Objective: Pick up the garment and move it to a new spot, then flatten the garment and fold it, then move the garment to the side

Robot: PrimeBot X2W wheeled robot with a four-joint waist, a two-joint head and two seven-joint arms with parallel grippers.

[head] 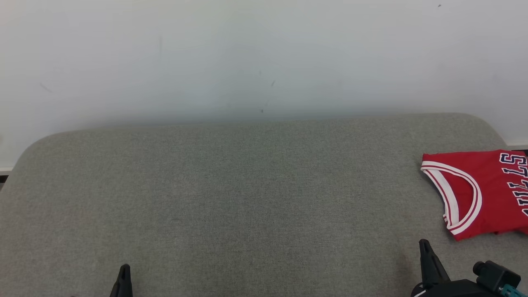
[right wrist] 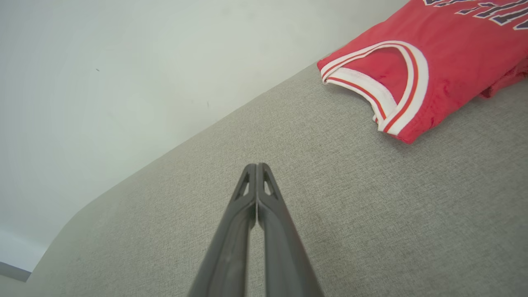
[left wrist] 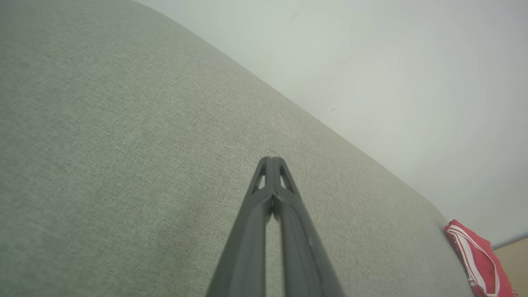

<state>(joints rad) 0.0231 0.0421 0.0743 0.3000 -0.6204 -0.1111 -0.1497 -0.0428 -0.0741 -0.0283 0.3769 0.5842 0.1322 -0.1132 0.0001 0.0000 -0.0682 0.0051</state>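
Garment (head: 480, 194), a folded red jersey, lies ahead-right of the right gripper (head: 424, 247), apparently set aside as the task asks; left gripper (head: 124, 270) well apart. Both sets of jaws pinched together, empty, standing clear.

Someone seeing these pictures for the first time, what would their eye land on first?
The red jersey with its white-trimmed neckline stands out first, lying at the far right of the grey padded surface in the head view. Next come the left gripper at the bottom left and the right gripper at the bottom right, close to the jersey but not touching it. Both are dark, shut and empty.
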